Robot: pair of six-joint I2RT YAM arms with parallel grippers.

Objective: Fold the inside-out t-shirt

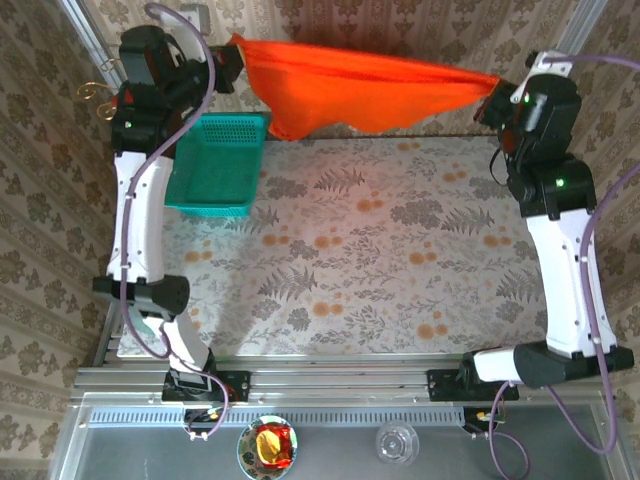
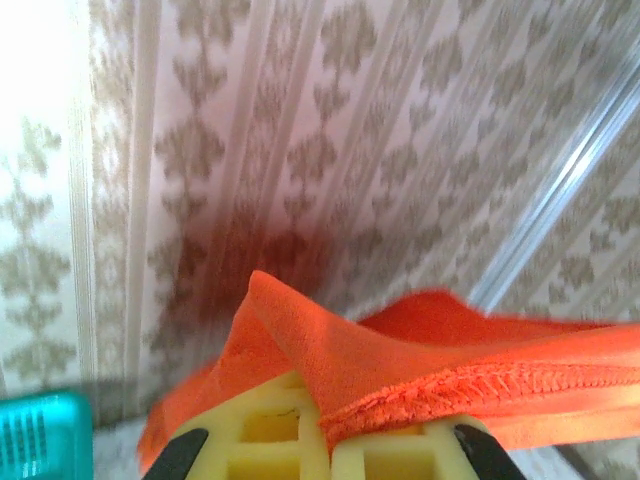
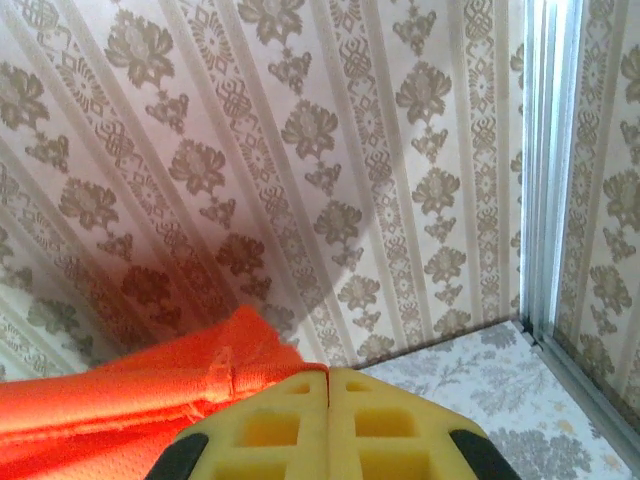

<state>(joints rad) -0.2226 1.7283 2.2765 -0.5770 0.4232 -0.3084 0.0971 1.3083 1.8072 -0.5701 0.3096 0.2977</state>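
Observation:
The inside-out t-shirt [image 1: 350,85], bright orange-red, hangs stretched in the air across the back of the table between both arms. My left gripper [image 1: 232,48] is shut on its left end, and in the left wrist view a seamed hem of the t-shirt [image 2: 480,385] is pinched between the yellow fingers [image 2: 270,430]. My right gripper [image 1: 497,88] is shut on the right end; in the right wrist view the t-shirt [image 3: 120,395] bunches at the closed yellow fingers [image 3: 270,420]. The shirt's middle sags lowest toward the left [image 1: 290,125].
A teal basket [image 1: 217,165] stands on the floral table [image 1: 380,260] at the back left, under the left arm. A red ornament with gold curls [image 1: 100,95] hangs on the left wall. A small dish [image 1: 268,445] and a clear cup [image 1: 397,442] sit in front of the rail.

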